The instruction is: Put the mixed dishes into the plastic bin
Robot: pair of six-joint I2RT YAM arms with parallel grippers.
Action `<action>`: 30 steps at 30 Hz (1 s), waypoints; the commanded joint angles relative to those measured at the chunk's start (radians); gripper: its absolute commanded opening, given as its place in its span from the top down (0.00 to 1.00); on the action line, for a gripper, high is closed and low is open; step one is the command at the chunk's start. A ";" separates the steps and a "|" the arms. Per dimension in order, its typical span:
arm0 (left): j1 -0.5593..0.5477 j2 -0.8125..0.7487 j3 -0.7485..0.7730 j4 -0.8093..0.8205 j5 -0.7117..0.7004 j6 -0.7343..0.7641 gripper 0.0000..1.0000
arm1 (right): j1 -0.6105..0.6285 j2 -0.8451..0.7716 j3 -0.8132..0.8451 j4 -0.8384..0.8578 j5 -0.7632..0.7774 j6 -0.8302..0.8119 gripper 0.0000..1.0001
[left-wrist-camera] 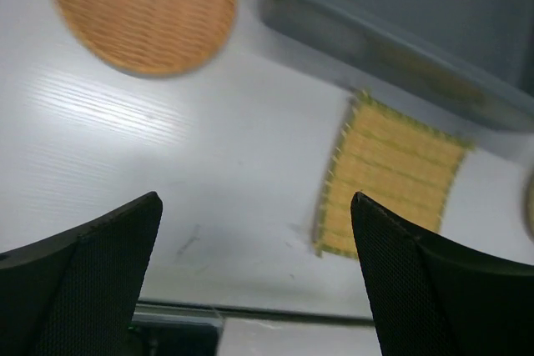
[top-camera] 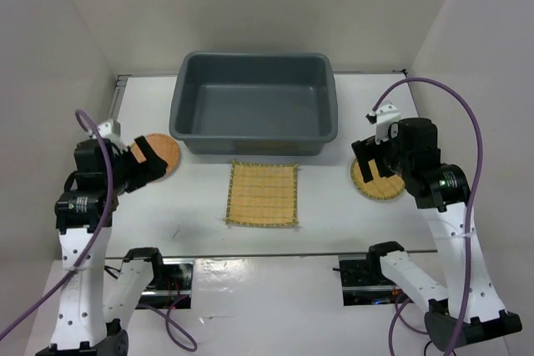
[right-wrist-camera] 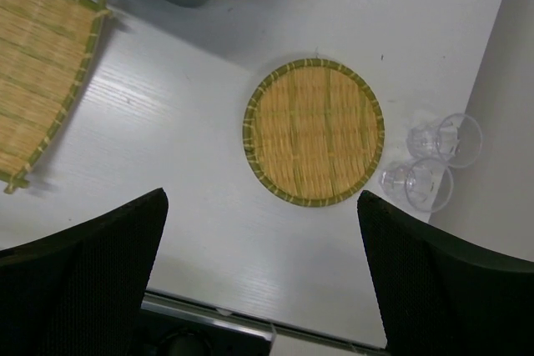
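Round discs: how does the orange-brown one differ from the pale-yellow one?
The orange-brown disc is darker; the pale-yellow disc is lighter, green-rimmed. The orange-brown disc lies on the left, the pale-yellow disc on the right beside two clear cups. Both are round, woven, flat on the table, outside the bin.

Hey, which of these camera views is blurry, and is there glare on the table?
Left wrist view: soft and smeared, the orange-brown disc and plastic bin lack crisp edges, and streaky glare sits on the table. Right wrist view: sharp, the pale-yellow disc shows clear weave. Top external view: evenly lit, soft shadows only.
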 commanded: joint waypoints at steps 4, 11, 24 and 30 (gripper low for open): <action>-0.028 -0.026 -0.328 0.197 0.582 -0.093 0.00 | 0.011 0.030 -0.035 0.030 0.112 -0.013 0.02; -0.152 -0.113 -0.719 0.524 0.729 -0.344 0.00 | 0.033 0.010 -0.035 0.042 0.040 -0.061 0.02; -0.357 -0.168 -0.899 0.755 0.549 -0.606 0.00 | 0.141 0.123 -0.072 0.110 -0.255 -0.424 1.00; -0.432 0.018 -0.791 0.715 0.464 -0.615 0.00 | 0.479 0.214 -0.208 0.260 -0.241 -0.519 1.00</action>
